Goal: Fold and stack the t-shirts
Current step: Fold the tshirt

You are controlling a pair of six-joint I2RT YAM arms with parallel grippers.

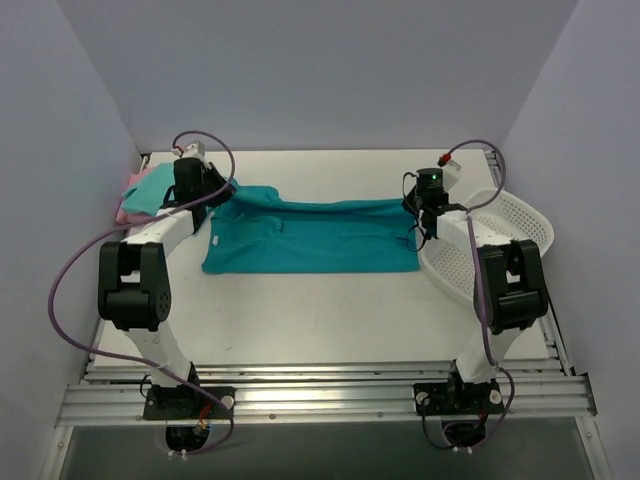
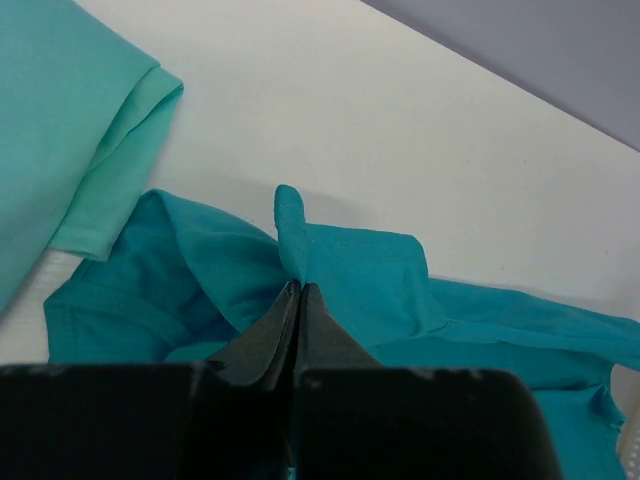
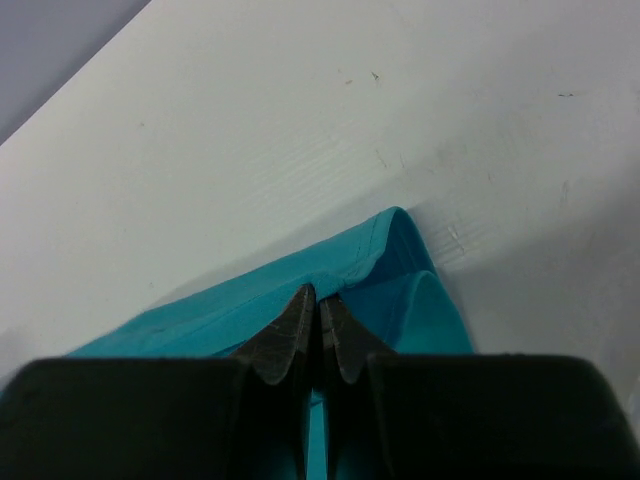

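Observation:
The deep teal t-shirt lies stretched across the middle of the table. My left gripper is shut on its far left corner; in the left wrist view the cloth bunches up at the fingertips. My right gripper is shut on the shirt's far right corner, and the right wrist view shows the hemmed edge pinched between the tips. The mint green t-shirt lies on the pale pink one at the far left, also in the left wrist view.
A white perforated basket stands at the right edge, under my right arm. Grey walls close in the table on the left, back and right. An aluminium rail runs along the near edge.

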